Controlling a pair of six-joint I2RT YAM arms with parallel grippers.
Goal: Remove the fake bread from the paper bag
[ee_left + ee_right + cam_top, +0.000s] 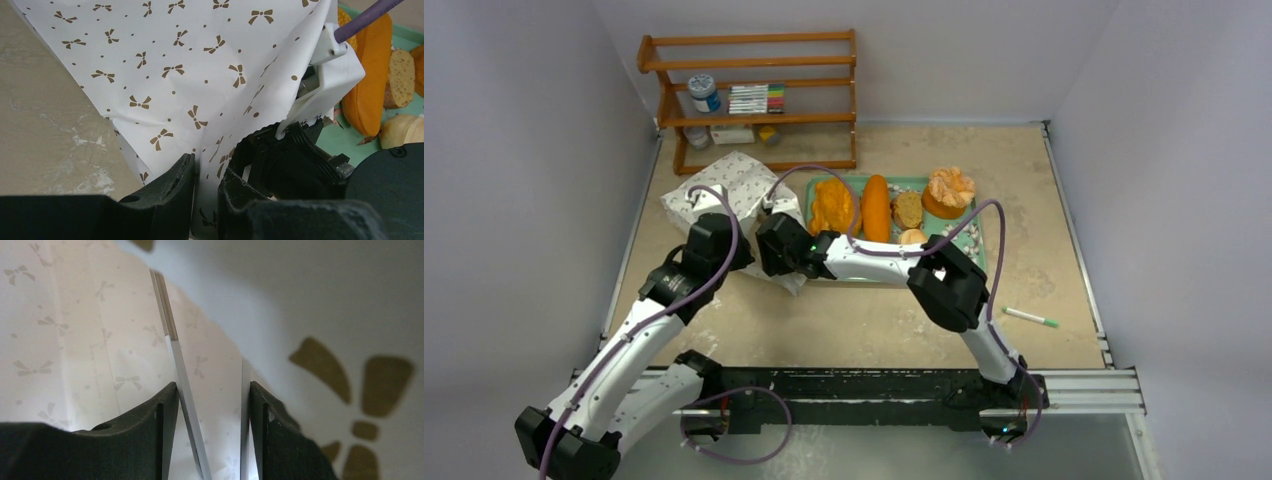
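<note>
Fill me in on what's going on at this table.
Both arms are at the paper bag. The left claw pinches a fold of it. The right claw has bag edges between its fingers, though a firm grip can't be confirmed. Several fake bread pieces lie on the green tray beside the bag. Whether any bread is inside the bag isn't visible.

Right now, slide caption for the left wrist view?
Left gripper pinches the paper bag; bread lies on the green tray beyond.
</note>
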